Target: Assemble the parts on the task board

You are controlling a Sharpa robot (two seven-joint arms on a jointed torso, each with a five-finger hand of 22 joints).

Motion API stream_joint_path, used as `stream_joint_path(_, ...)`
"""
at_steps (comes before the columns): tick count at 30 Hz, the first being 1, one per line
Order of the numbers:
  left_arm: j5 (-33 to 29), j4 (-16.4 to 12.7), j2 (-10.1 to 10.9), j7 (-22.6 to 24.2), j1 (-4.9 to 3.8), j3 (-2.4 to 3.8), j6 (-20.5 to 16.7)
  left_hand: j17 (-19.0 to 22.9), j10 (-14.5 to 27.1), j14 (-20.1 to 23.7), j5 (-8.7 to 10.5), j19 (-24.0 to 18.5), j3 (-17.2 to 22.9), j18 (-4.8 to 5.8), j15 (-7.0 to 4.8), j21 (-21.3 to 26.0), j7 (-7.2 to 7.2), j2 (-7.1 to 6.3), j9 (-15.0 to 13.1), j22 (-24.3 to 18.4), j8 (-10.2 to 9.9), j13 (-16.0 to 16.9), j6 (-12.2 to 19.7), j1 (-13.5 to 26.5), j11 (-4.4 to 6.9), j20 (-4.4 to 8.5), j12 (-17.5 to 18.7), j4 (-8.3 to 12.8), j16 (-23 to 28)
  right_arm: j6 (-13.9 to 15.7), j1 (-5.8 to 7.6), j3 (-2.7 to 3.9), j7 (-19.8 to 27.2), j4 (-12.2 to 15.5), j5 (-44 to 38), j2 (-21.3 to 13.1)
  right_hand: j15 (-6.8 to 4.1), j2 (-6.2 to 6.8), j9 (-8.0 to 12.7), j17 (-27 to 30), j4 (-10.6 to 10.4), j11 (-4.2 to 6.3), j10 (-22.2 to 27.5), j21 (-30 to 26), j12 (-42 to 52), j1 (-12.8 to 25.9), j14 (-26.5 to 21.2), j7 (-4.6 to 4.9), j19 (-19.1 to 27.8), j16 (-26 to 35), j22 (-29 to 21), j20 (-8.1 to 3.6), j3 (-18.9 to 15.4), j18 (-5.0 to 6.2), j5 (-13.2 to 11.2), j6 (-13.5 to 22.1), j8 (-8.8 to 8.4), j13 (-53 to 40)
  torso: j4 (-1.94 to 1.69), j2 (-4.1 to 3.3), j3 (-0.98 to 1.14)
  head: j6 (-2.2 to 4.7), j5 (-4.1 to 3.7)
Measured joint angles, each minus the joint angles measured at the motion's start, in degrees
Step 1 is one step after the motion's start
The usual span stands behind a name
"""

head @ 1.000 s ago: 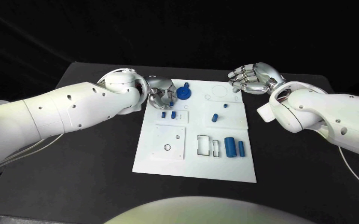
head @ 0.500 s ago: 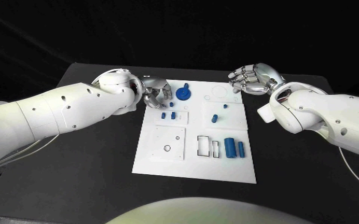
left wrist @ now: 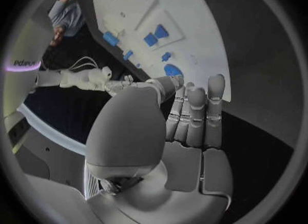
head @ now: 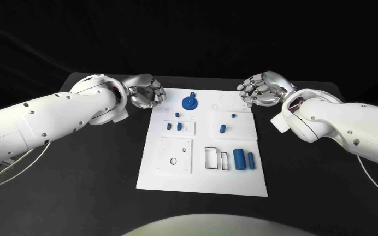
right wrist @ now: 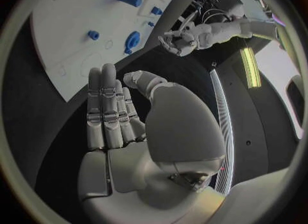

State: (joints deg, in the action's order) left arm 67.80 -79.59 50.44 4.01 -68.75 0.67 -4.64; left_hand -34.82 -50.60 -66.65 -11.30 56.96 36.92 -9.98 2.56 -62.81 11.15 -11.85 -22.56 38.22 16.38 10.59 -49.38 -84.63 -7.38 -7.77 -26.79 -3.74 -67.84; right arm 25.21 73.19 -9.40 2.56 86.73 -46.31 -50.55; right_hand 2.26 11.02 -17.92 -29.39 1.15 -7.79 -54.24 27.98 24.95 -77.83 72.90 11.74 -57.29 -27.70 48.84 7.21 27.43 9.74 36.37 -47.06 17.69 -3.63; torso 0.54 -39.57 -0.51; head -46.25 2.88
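Note:
The white task board (head: 201,173) lies mid-table. A large round blue part (head: 190,102) stands near its far edge. Small blue parts (head: 174,126) sit in the left block, and another small one (head: 223,129) sits right of centre. Two blue cylinders (head: 244,159) lie by the rectangular slots. My left hand (head: 147,95) hovers just off the board's far left corner, fingers partly curled and holding nothing (left wrist: 186,126). My right hand (head: 260,89) hangs off the far right corner, also with nothing in it (right wrist: 122,116).
The black table (head: 87,181) runs wide on both sides of the board. The board (left wrist: 192,23) and its round part (left wrist: 172,70) lie past my left fingertips. The round part (right wrist: 133,40) and my left hand (right wrist: 183,39) lie beyond my right hand.
My left hand has drawn back leftward from over the board's far left parts and now sits beside the board. The right hand has barely moved.

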Motion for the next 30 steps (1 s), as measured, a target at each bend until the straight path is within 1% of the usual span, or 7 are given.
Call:
stream_joint_path(3, -11.0, -0.8, 1.1, 3.1, 0.03, 0.08, -0.7, 4.5, 0.0, 3.1, 0.00, -2.2, 0.7, -0.25, -0.01, 2.2, 0.20, 0.44, -0.1, -2.0, 0.0, -0.6, -0.2, 1.0, 0.00, 0.02, 0.0, 0.4, 4.9, -2.0, 0.00, 0.02, -0.4, -0.9, -6.5, 0.2, -0.96, 0.25, 1.0, -2.5, 0.6, 0.80, -3.1, 5.2, -2.2, -0.2, 2.8, -0.34, -0.2, -2.9, 4.6, -0.39, 0.5, 0.00, 0.0, -2.4, -0.94, 0.0, 0.00, 0.04, -0.05, 0.40, -0.89)
stream_joint_path(9, -32.6, -3.8, 2.1, 9.7, 0.32, 0.09, -1.3, 6.9, -0.2, 5.2, 0.00, -4.4, 0.1, -0.24, 0.47, 4.8, 0.20, 1.32, -0.2, -3.6, 0.2, -1.3, -0.2, 3.2, -0.16, -0.42, 0.0, 0.6, 9.2, -5.3, -0.19, 0.03, -2.1, -1.5, -21.0, 1.0, -2.16, 0.88, 2.4, -8.3, 1.4, 1.91, -7.3, 12.0, -6.7, -0.8, 7.4, -1.41, -2.4, -10.2, 9.8, -1.66, 1.9, 0.00, 0.0, -6.0, -2.54, 0.0, -0.03, 0.05, -0.08, 1.30, -2.36)
stream_joint_path(11, -38.5, -4.7, 2.4, 11.8, 0.43, 0.09, -1.3, 7.1, -0.2, 5.2, 0.00, -4.4, -0.3, -0.24, 0.54, 5.2, 0.20, 1.44, -0.3, -3.9, 0.4, -1.3, -0.2, 3.4, -0.20, -0.42, 0.0, 0.4, 9.5, -6.2, -0.42, 0.03, -2.9, -1.5, -26.2, 1.3, -2.31, 1.65, 2.7, -15.7, 1.0, 2.13, -8.2, 14.5, -8.4, 0.0, 10.1, -1.86, -4.4, -18.7, 11.4, -1.72, 2.5, -0.01, 0.0, -6.5, -3.15, 0.0, -0.04, 0.05, -0.13, 1.48, -2.77)
stream_joint_path(13, -43.1, -5.3, 2.5, 13.5, 0.49, 0.09, -1.3, 7.1, -0.2, 5.2, 0.00, -4.4, -0.3, -0.24, 0.54, 5.5, 0.20, 1.44, -0.3, -4.1, 0.4, -1.3, -0.2, 3.4, -0.20, -0.42, 0.0, 0.4, 9.5, -7.0, -0.61, 0.02, -3.7, -1.6, -30.8, 1.6, -2.18, 2.15, 2.8, -22.1, 0.6, 2.11, -8.5, 18.8, -10.0, 0.5, 10.8, -1.72, -7.1, -26.0, 14.1, -1.60, 3.2, 0.00, 0.0, -6.8, -3.73, 0.0, -0.04, 0.04, -0.12, 1.61, -3.03)
stream_joint_path(19, -51.3, -5.9, 2.5, 16.7, 0.54, 0.08, -1.3, 7.3, -0.6, 5.5, 0.00, -4.4, -1.3, -0.24, 0.33, 6.1, 0.20, 1.43, -0.4, -4.6, 0.4, -1.3, -0.2, 4.0, -0.19, -0.42, 0.0, 0.3, 9.9, -8.4, -0.96, 0.02, -6.0, -1.8, -40.0, 2.7, -2.18, 2.98, 2.9, -28.2, -0.2, 2.22, -8.8, 24.0, -11.9, 1.4, 10.8, -1.81, -10.4, -33.1, 17.5, -1.32, 4.0, -0.05, 0.0, -7.1, -4.03, 0.0, -0.03, 0.00, -0.08, 1.88, -3.24)
stream_joint_path(22, -54.3, -5.9, 2.5, 17.6, 0.55, 0.08, -1.5, 7.3, -0.6, 5.5, -0.26, -4.4, -1.4, -0.24, 0.33, 6.3, 0.19, 1.35, -0.4, -4.8, 0.4, -1.3, -0.2, 4.1, -0.19, -0.42, -0.3, 0.3, 9.9, -9.0, -1.19, 0.02, -7.0, -1.9, -42.6, 3.3, -1.97, 3.23, 2.9, -30.6, -2.1, 2.06, -8.9, 25.6, -12.5, 3.1, 11.0, -1.95, -11.7, -35.9, 18.4, -0.98, 3.7, -0.92, 0.0, -7.2, -4.31, -0.2, -0.03, -0.04, -0.05, 1.90, -3.04)
stream_joint_path(30, -59.9, -5.5, 2.5, 19.4, 0.56, 0.08, -2.2, 7.4, -0.6, 5.5, -0.25, -4.4, -1.7, -0.23, 0.33, 6.6, 0.19, 1.35, -0.4, -4.9, 0.4, -1.3, -0.2, 4.5, -0.19, -0.42, -0.3, 0.3, 9.9, -10.4, -2.36, 0.03, -8.7, -2.0, -46.2, 4.8, -1.97, 3.35, 2.7, -32.6, -4.1, 2.26, -9.1, 27.2, -13.1, 4.3, 11.0, -2.11, -13.2, -38.4, 19.4, -0.83, 3.2, -0.91, 0.0, -7.4, -4.30, -0.2, -0.05, -0.17, 0.05, 1.69, -2.85)
